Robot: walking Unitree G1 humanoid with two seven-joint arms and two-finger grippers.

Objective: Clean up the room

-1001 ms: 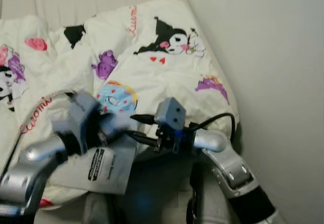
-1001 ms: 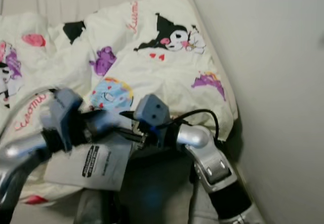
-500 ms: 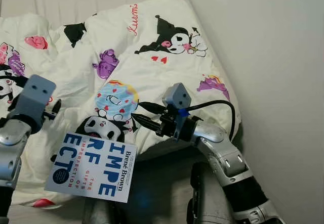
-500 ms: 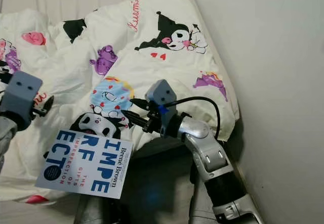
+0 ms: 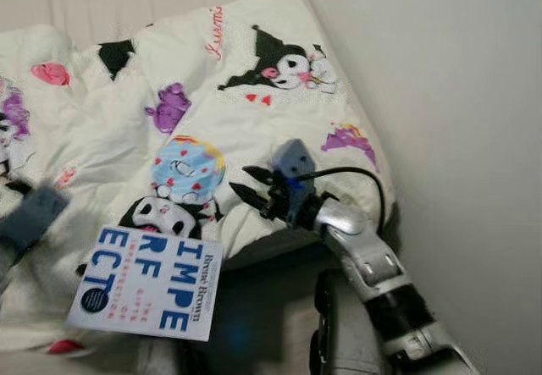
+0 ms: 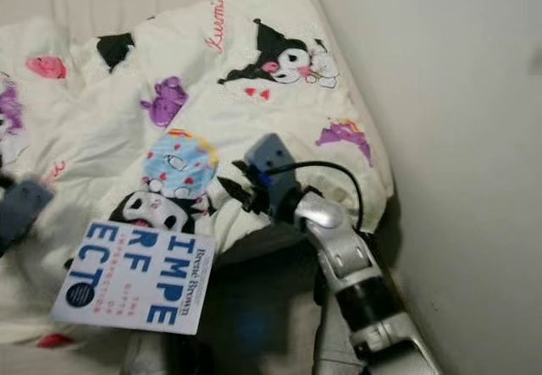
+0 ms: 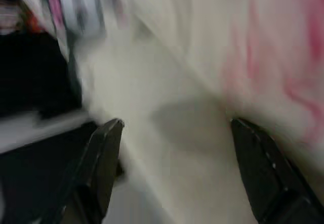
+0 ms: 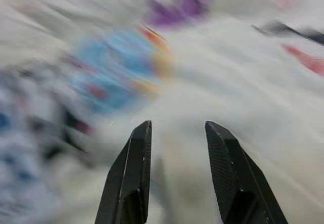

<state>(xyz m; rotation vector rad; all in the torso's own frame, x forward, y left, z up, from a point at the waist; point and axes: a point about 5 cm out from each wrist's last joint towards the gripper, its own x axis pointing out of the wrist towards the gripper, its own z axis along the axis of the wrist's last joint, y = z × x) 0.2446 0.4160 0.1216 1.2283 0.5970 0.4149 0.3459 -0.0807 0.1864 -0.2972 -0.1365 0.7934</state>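
A white book (image 5: 148, 282) with big blue letters lies face up on the near edge of the cartoon-print duvet (image 5: 254, 129). My right gripper (image 5: 240, 179) hovers open just right of the book, over the duvet's folded edge, with nothing between its fingers (image 8: 132, 168). My left arm (image 5: 30, 216) is a grey blur at the far left, level with the book's top. In the left wrist view the left gripper (image 7: 175, 124) is open wide above pale, blurred bedding and holds nothing.
A plain pale wall (image 5: 457, 96) runs close along the right side of the bed. Below the duvet's edge is a dark gap (image 5: 271, 307) beside my own body. The duvet is rumpled, with folds toward the left.
My left arm has pulled away from over the book to the far left and dropped lower. The book's blue-lettered cover now lies uncovered. The right gripper has shifted slightly down and away.
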